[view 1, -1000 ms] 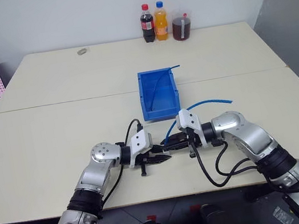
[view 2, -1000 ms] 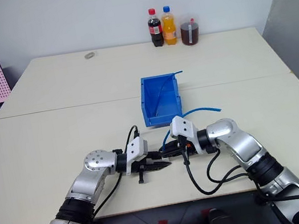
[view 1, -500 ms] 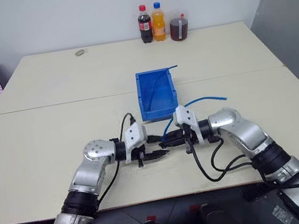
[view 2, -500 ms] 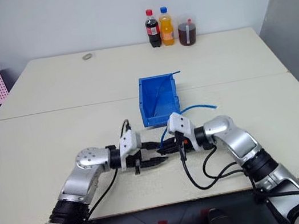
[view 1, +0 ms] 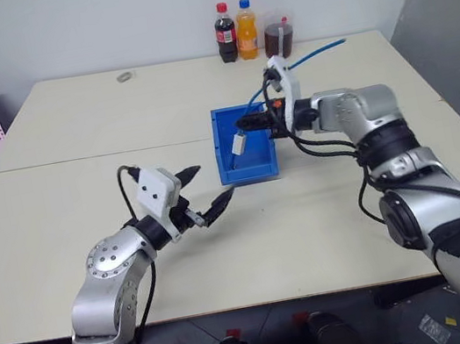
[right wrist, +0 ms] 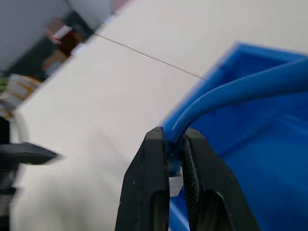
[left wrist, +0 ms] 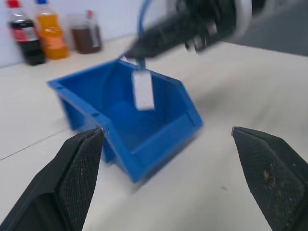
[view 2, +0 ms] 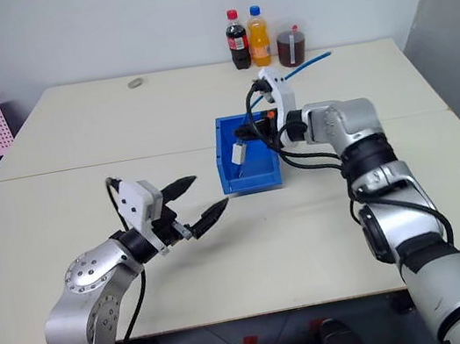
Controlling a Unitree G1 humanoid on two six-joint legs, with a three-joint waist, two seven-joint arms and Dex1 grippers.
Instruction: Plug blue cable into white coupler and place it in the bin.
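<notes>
Bin: the bright blue rectangular open-top plastic bin (view 1: 248, 165) stands on the cream table (view 1: 69, 218), near its middle, sloped lip facing the robot.
Bin contents: a darker, thin blue wire (view 1: 249, 120) leans inside from the floor to the far right corner, its tip poking over the rim; otherwise the blue floor is bare.
Cable: the thin light-blue network cable (view 1: 320, 50) is pinched near its end by the right claw; its free length runs back past the wrist and sticks out in the air toward the table's far right.
Coupler: the tiny white plastic coupler block (view 1: 238, 144) hangs from the cable's end, in the air above the bin's opening, touching neither walls nor floor as far as can be seen.
Right claw: the right gripper (view 1: 248, 121) is above the bin's opening, fingers narrow and clamped on the cable, as the right wrist view shows.
Left claw: the left gripper (view 1: 205, 191) is raised over the table, near the bin's front left, fingers spread wide and empty.
Far edge: a dark cola bottle (view 1: 225, 34), an orange soda bottle (view 1: 247, 30) and a clear plastic cup of dark drink (view 1: 280, 39) stand together, well apart from the bin.
</notes>
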